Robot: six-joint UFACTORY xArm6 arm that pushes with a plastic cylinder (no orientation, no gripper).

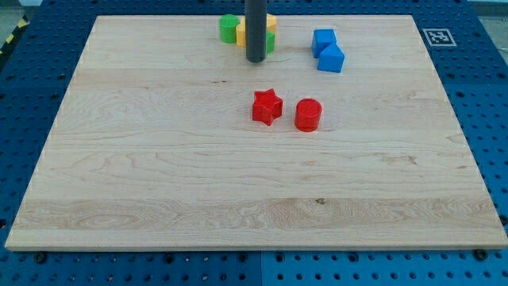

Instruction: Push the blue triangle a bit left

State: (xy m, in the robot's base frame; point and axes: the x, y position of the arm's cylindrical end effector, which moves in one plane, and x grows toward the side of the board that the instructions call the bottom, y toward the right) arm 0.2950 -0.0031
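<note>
Since our tip [255, 59] rests at the board's [159, 159] top centre, just in front of the green [229, 28] and yellow [270, 24] blocks, it touches nothing and holds nothing; a bare rod has nothing to open.

The two blue blocks sit to the view's right of it, touching each other: one [323, 40] above, one [331, 59] below. We cannot tell which is the triangle.

We judge the risk plain: a leftward shove from their right side could drag both blues together, since they touch. Pushed too far, they would run into the green and yellow cluster.

We count two blue, two red (a star [267, 106] and a cylinder [308, 114]), at least one green and one yellow, partly hidden behind the rod.
</note>
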